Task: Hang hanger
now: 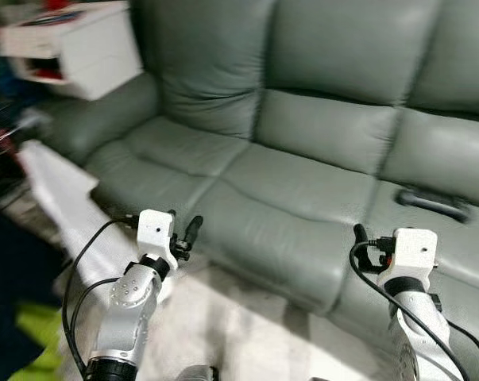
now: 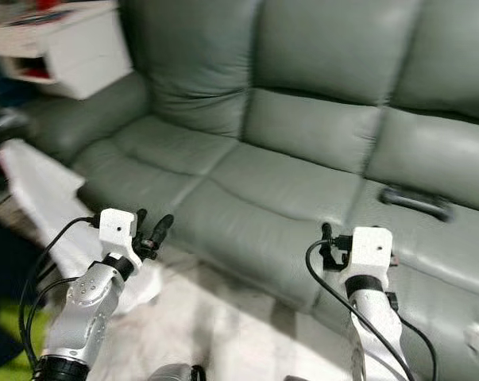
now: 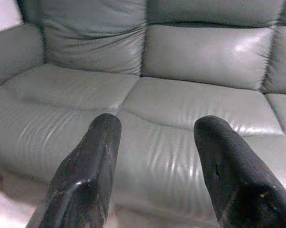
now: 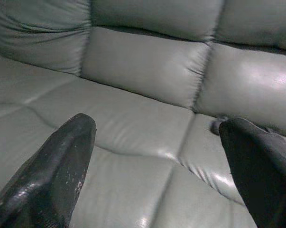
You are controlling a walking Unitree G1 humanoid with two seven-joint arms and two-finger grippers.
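both gripper pairs (image 3: 154, 142) (image 4: 157, 152) spread over grey-green leather sofa (image 1: 303, 159).

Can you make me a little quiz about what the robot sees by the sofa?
1. True or false: the left gripper is holding something.
2. Which cushion of the green sofa holds the dark object? A) the robot's left B) middle C) the robot's right
3. Fill in: the white cloth is draped beside the sofa's ____ arm.

Key: 1. False, its fingers are apart and empty, like the right gripper. 2. C. 3. left.
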